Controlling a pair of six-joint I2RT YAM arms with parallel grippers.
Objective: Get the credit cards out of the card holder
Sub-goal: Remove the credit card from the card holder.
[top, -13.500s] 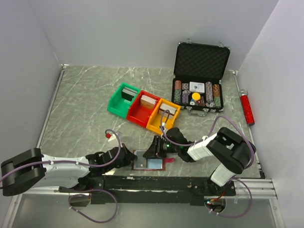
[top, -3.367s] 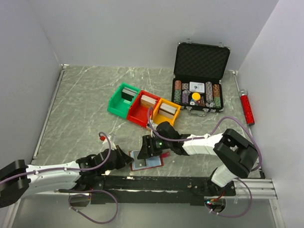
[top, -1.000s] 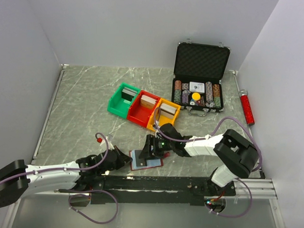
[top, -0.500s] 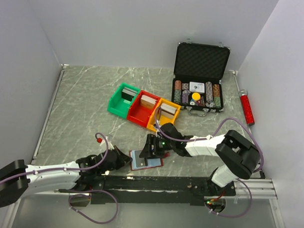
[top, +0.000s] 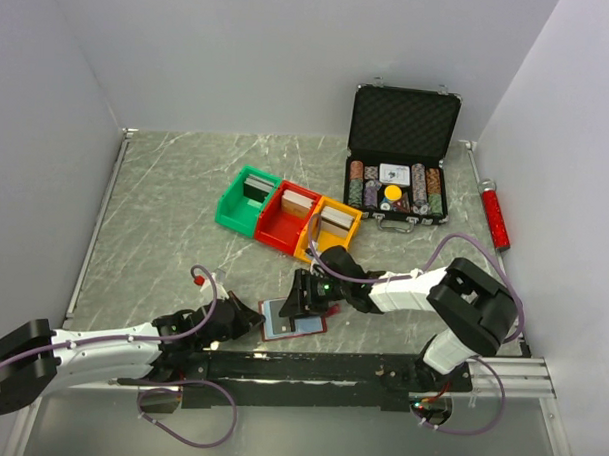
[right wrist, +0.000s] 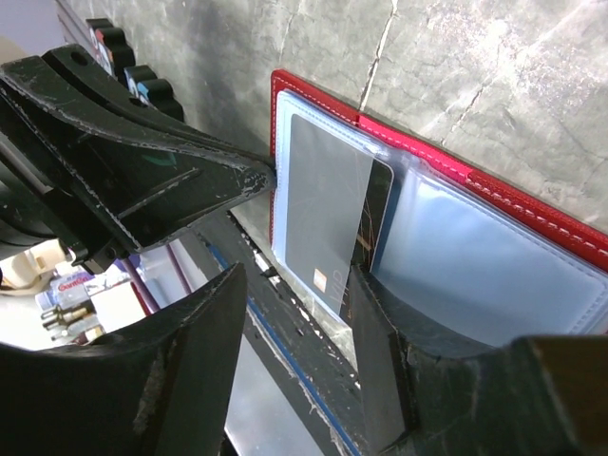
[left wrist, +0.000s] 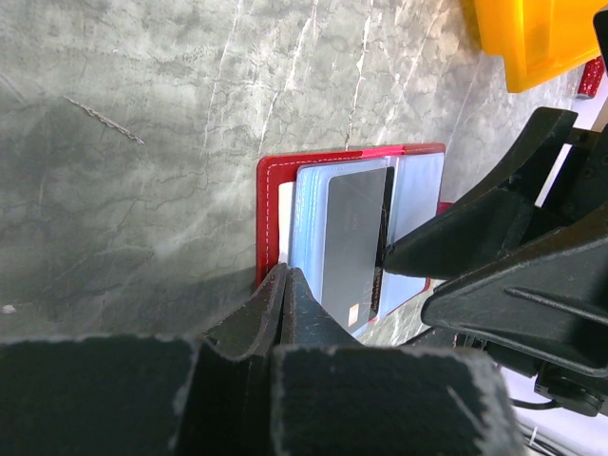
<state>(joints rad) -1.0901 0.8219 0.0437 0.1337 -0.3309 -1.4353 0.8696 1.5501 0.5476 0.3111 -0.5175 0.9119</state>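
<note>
The dark-red card holder [left wrist: 269, 186] lies open on the marble table near the front edge [top: 293, 328]. A dark grey credit card [left wrist: 353, 237] sticks partly out of its clear sleeve [right wrist: 323, 204]. A second sleeve page [right wrist: 475, 271] lies beside it. My left gripper [left wrist: 283, 275] is shut, its tips pinching the card holder's left edge [top: 253, 314]. My right gripper [right wrist: 285, 370] is open and straddles the card's free end from the other side [top: 298, 302]. One of its fingers [right wrist: 380, 351] rests at the card's edge.
Green [top: 245, 198], red [top: 290, 217] and orange [top: 327, 229] bins holding card decks stand behind the card holder. An open black chip case [top: 399, 156] is at the back right. A red cylinder [top: 495, 217] lies by the right wall. The black front rail [top: 310, 366] runs just under the card holder.
Over 13.5 s the card holder has shifted left and turned, with the left arm drawn back and the right arm reaching further left. In the last second nothing visibly moved.
</note>
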